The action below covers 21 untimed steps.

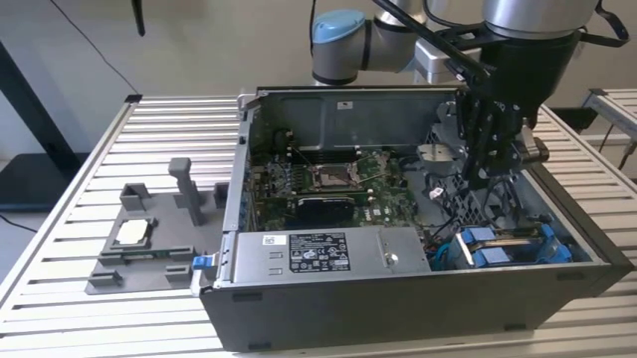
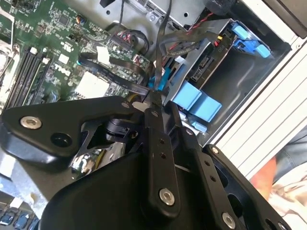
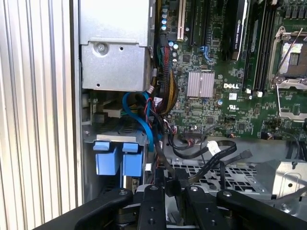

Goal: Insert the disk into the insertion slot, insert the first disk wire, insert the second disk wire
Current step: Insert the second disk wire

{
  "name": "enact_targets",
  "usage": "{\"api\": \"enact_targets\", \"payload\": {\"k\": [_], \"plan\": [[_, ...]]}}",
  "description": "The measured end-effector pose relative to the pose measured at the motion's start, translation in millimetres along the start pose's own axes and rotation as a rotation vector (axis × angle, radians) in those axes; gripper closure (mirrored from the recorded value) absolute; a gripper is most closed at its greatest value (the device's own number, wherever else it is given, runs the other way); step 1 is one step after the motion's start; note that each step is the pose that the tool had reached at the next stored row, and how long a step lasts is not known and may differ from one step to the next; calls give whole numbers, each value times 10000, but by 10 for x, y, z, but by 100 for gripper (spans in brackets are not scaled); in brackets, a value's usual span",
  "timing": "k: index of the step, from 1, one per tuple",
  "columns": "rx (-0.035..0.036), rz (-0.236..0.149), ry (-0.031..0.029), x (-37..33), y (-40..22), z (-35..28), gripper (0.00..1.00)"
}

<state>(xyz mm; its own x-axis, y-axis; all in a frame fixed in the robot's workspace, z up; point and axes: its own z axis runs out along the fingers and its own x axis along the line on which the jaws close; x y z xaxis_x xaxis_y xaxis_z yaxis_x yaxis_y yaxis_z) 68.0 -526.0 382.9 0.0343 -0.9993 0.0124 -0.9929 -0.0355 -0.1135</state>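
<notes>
Gripper (image 2: 152, 104) slightly open around black wire (image 2: 158, 43), held just beside insertion slot (image 2: 189, 79); disk (image 2: 208, 61) already seated inside insertion slot.

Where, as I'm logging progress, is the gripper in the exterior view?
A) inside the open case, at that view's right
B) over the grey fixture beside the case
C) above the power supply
A: the gripper hangs inside the computer case at the exterior view's right, near the insertion slot.
</notes>
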Motion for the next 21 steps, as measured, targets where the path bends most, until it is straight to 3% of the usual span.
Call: {"api": "enact_targets", "payload": {"k": [3,4,10,12,19,21], "plan": [[-1,-1,6,-5,0,-2,76],[7,-6,56,-18,0,4,76],[9,-6,58,-18,0,6,76],[9,-7,58,-18,1,6,84],[9,-6,58,-18,1,7,84],[-25,-6,54,-15,-3,10,84]]}}
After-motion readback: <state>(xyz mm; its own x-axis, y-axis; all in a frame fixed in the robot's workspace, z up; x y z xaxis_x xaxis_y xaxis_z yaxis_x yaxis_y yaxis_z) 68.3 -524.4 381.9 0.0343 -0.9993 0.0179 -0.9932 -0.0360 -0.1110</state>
